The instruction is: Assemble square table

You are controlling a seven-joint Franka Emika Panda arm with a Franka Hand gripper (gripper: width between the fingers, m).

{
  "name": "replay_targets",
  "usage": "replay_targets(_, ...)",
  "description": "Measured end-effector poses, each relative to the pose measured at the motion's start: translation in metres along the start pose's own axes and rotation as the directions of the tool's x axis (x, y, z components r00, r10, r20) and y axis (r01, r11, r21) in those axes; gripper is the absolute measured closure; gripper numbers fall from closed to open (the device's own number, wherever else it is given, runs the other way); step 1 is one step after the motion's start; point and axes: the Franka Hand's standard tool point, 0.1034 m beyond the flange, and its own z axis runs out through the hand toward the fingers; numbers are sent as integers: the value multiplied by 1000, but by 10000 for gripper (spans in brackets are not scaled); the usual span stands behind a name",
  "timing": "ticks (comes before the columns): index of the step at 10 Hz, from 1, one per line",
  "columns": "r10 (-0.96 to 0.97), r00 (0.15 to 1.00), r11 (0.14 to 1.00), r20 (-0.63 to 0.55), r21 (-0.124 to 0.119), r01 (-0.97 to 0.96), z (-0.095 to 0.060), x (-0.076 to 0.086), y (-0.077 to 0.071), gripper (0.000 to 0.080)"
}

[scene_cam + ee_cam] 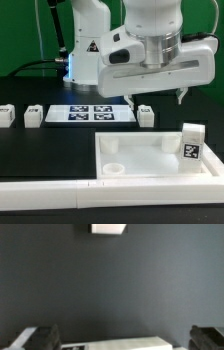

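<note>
**Q:** Exterior view: what lies foremost?

**A:** The long white plastic bar fence [50, 196], along the front of the black table [40, 150]. Just behind it, toward the exterior view's right, lies the large white square plastic tray-like table top [100, 150].

**Q:** What does the top carry?

**A:** A small white tagged plastic leg block [190, 142], upright at its right rim.

**Q:** And behind the top?

**A:** A row. From the exterior view's left it runs second leg block [5, 113], third leg block [33, 116], thin flat white marker board [92, 113], fourth leg block [146, 116]. The white two-finger gripper [157, 98] hangs above the row's right end.
</note>
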Motion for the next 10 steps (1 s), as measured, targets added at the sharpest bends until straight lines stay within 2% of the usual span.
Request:
replay_targets(1,45,992,998,119,-54,-38,16,-20,2,150)
replay_targets(2,64,975,995,212,-89,-46,30,-29,6,150)
replay_targets(4,102,952,992,290,-107,-74,54,-36,15,150)
replay_targets(5,112,919,991,379,-108,-77,51,-41,15,150)
replay_targets(6,118,907,991,404,-108,-80,52,-34,17,150)
replay_targets(7,123,889,990,440,-110,-83,54,-36,18,150)
replay_targets(8,127,893,990,433,-111,-87,57,-36,15,150)
replay_targets(9,140,890,989,434,-101,-106,70,-47,1,150)
replay_targets(10,133,884,990,448,-102,-97,80,-56,-3,150)
